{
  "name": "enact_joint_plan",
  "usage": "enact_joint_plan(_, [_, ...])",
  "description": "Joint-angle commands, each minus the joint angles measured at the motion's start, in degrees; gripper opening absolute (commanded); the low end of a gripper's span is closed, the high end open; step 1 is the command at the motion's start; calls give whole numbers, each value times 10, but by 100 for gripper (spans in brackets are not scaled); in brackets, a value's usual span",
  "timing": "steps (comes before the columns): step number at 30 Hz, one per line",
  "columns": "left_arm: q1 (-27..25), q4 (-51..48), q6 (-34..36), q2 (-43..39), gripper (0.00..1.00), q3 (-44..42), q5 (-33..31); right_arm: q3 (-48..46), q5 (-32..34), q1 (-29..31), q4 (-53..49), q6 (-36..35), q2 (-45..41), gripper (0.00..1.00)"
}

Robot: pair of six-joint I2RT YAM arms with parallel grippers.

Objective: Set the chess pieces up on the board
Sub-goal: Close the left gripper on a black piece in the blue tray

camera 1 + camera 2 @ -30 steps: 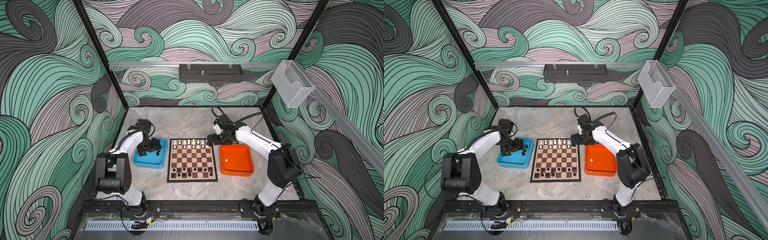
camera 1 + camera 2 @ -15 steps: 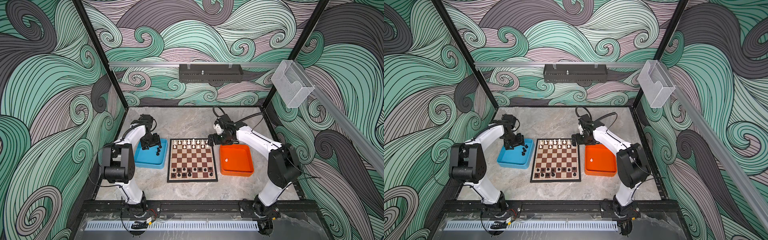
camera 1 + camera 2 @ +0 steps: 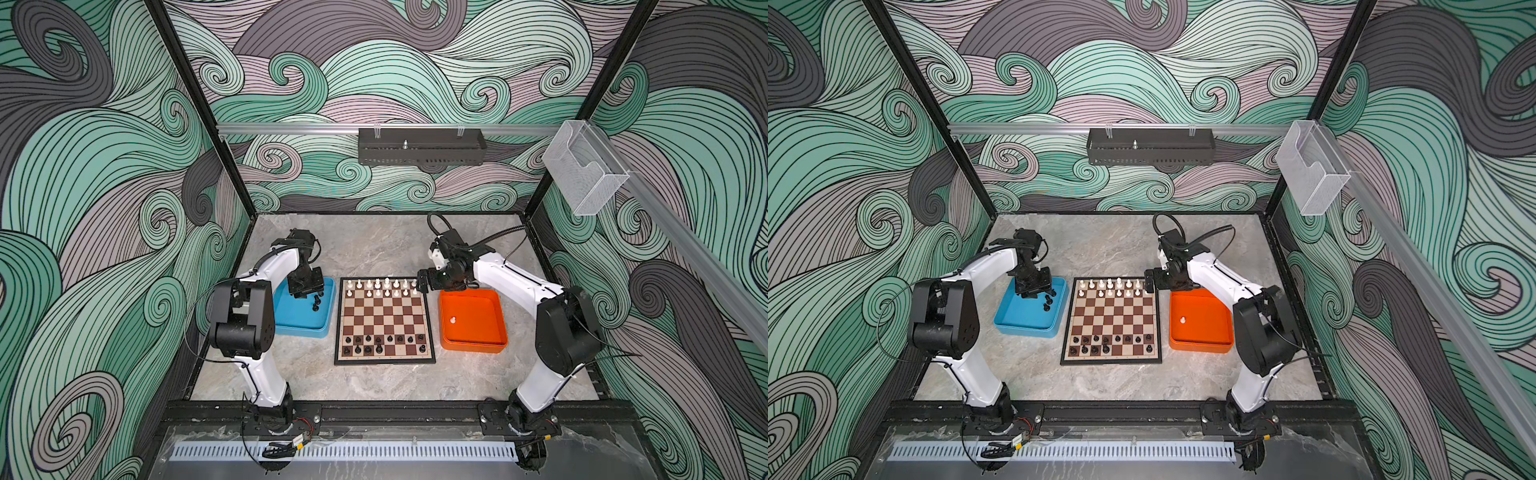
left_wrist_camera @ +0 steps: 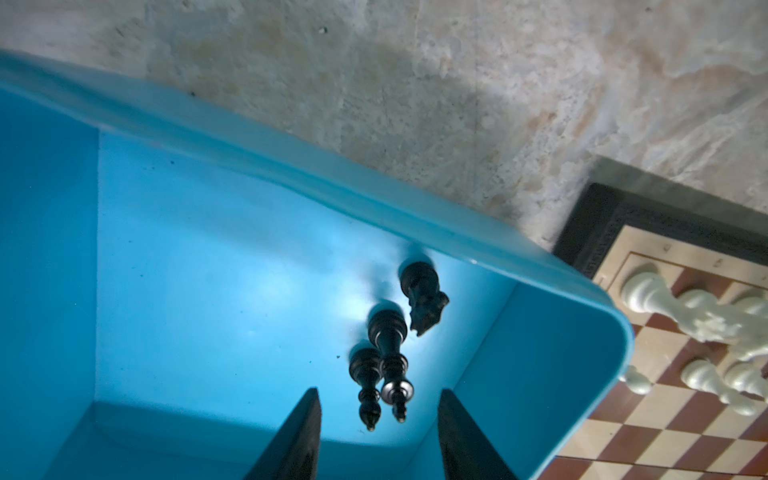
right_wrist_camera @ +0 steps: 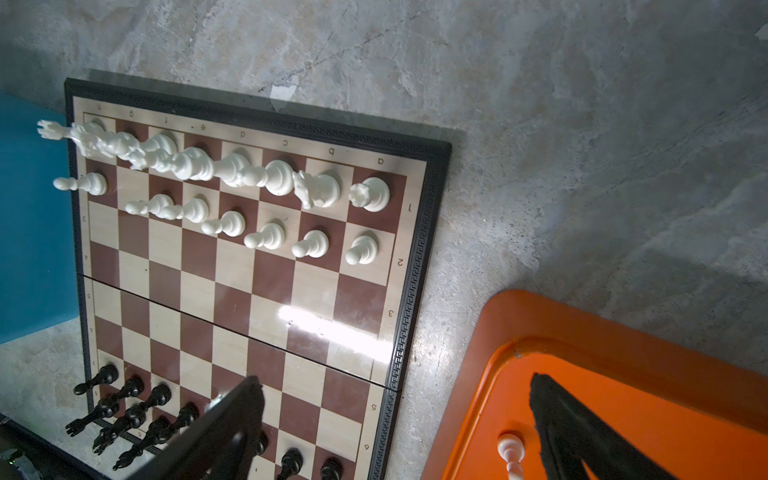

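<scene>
L gripper (image 4: 379, 392) part open, gripping nothing; two black pieces (image 4: 385, 343) stand between its tips in blue tray (image 4: 249, 166), seemingly untouched. R gripper (image 5: 397, 379) wide open, empty, over gap between board (image 5: 232, 316) & orange tray (image 5: 582, 332).

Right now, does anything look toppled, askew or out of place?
Nothing toppled or askew. Only unplaced strays: one white pawn in the orange tray, three black pieces in the blue tray.

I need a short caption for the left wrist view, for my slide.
Left gripper open over three black chess pieces in the blue tray, beside the board.
</scene>
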Motion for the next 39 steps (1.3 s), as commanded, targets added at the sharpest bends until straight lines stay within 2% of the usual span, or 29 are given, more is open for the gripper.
enact_joint_plan(1, [-8,-16,-7,10,46,17,-6,-8,-7,-5,6,-4,-2,99])
enact_joint_plan(21, [-18,-20,-8,48,36,37,-20,-19,-14,-16,16,-6,5,100])
enact_joint_plan(32, [-21,-26,-5,57,23,45,-28,-17,-18,-22,18,-9,11,100])
enact_joint_plan(39, [-24,-27,-4,61,23,39,-32,-17,-21,-23,20,-9,14,100])
